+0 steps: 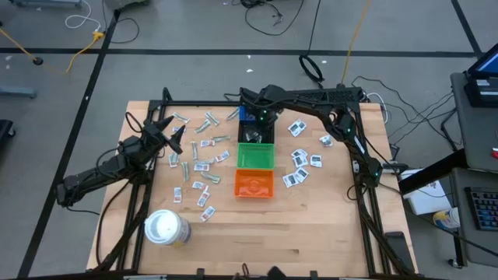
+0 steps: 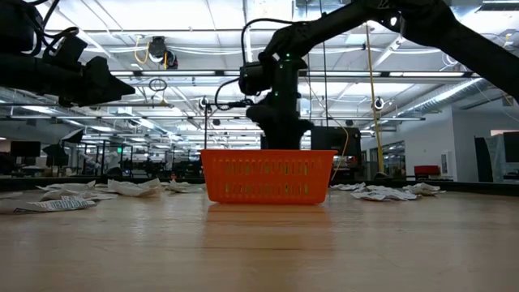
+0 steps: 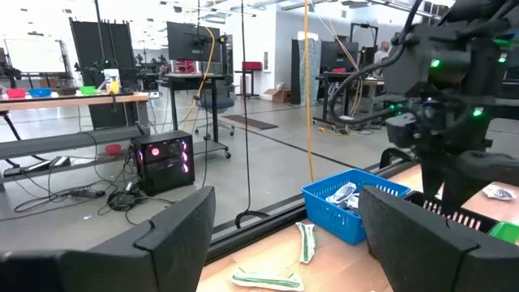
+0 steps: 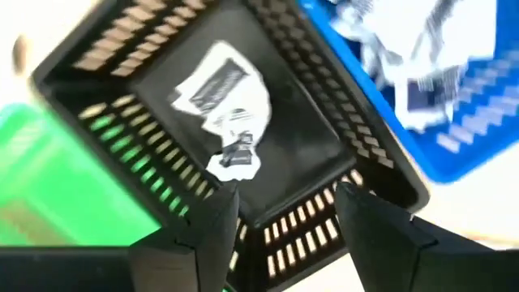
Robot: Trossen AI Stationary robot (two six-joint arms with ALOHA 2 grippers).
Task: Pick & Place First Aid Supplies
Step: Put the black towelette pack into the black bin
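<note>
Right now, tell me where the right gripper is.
In the high view, the right gripper hangs open over the black bin, between the blue bin and green bin.

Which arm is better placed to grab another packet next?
Probably left: its open claw hangs empty over the packets. The right claw, also open, is over the black bin, away from loose packets.

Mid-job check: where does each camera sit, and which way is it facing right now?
High: above the table, looking straight down; left arm and right arm both show.
Low: at tabletop height, looking level at the orange bin; both arms overhead.
Left wrist: on the left arm, facing the blue bin and the right arm; left jaws open.
Right wrist: on the right arm, looking down into the black bin; right jaws open.
Shared: both wrist views show the blue bin.
</note>
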